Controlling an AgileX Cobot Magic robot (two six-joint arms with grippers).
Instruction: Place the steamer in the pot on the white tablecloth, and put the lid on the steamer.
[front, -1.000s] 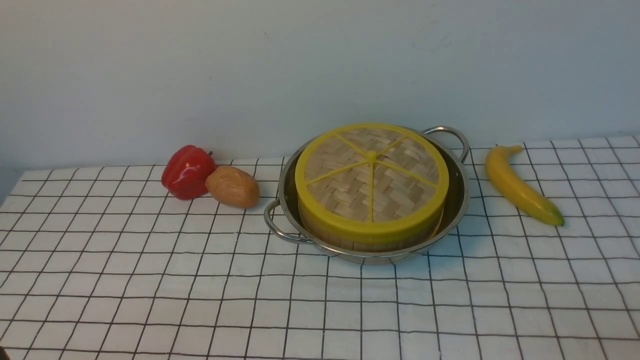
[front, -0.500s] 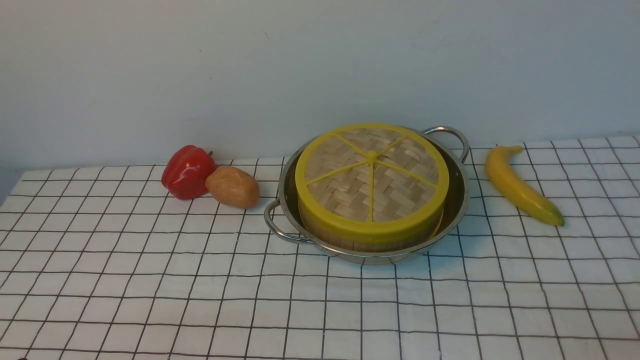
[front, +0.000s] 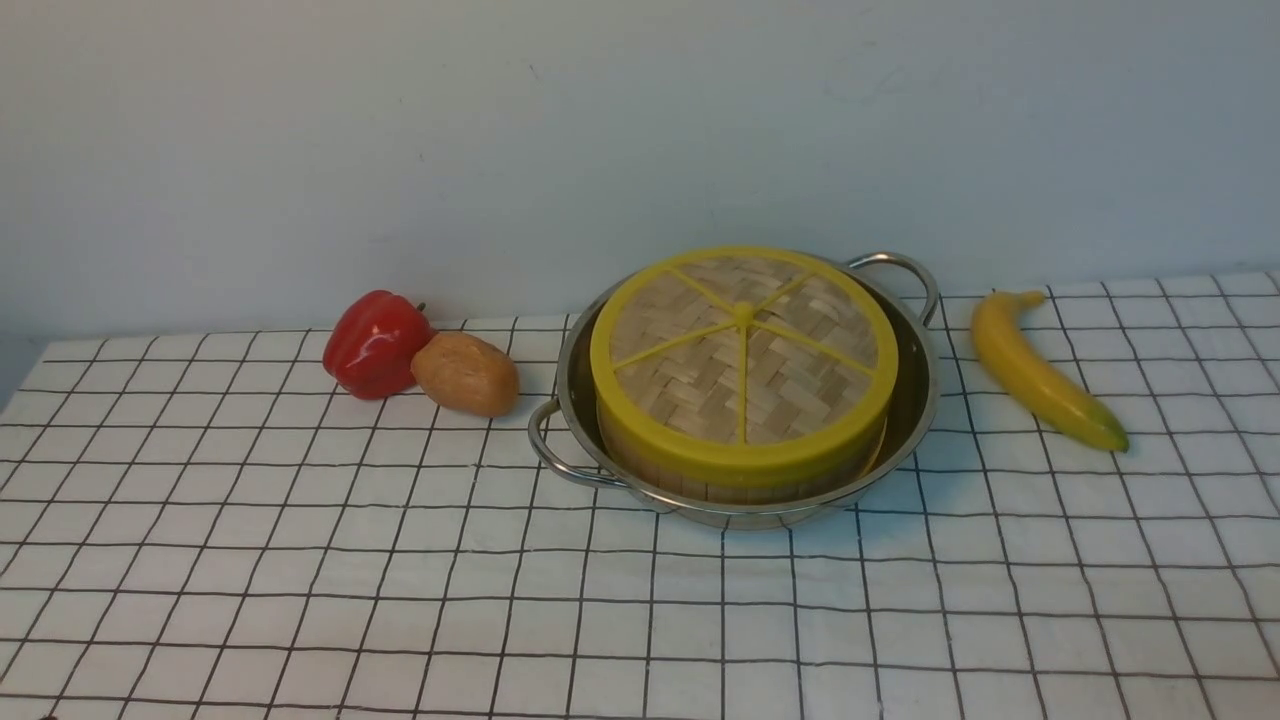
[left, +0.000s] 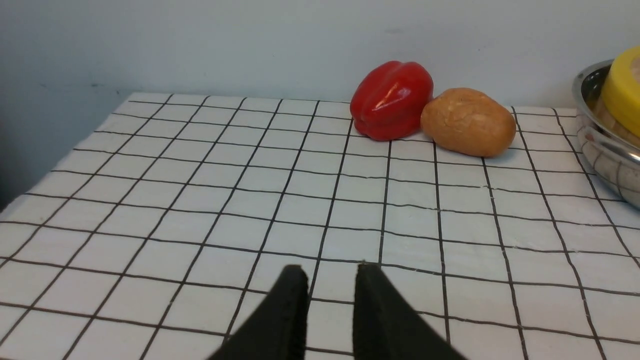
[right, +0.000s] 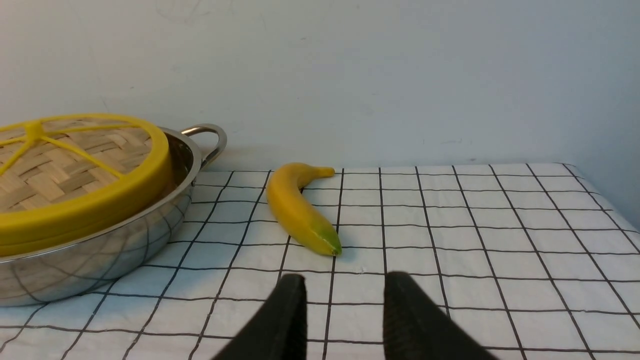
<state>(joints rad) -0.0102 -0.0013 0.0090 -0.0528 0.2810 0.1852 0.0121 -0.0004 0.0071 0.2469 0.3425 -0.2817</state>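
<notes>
The steel pot (front: 915, 400) stands on the white tablecloth (front: 300, 560) right of centre. Inside it sits the bamboo steamer (front: 740, 487); only its side wall shows. The woven lid (front: 742, 350) with yellow rim and spokes lies flat on top of the steamer. Hardly anything of either arm appears in the front view. My left gripper (left: 331, 272) hovers low over bare cloth, open and empty, with the pot (left: 600, 145) and the lid (left: 622, 85) far off. My right gripper (right: 344, 280) is also open and empty, short of the pot (right: 100, 260) and the lid (right: 65, 170).
A red pepper (front: 375, 343) and a brown potato (front: 465, 373) touch each other left of the pot. A banana (front: 1040, 372) lies to the pot's right, just ahead of the right gripper. A pale wall rises behind the table.
A dark tip at the front view's bottom left corner has almost slipped out of the picture. Pot, steamer and lid rest as before.
</notes>
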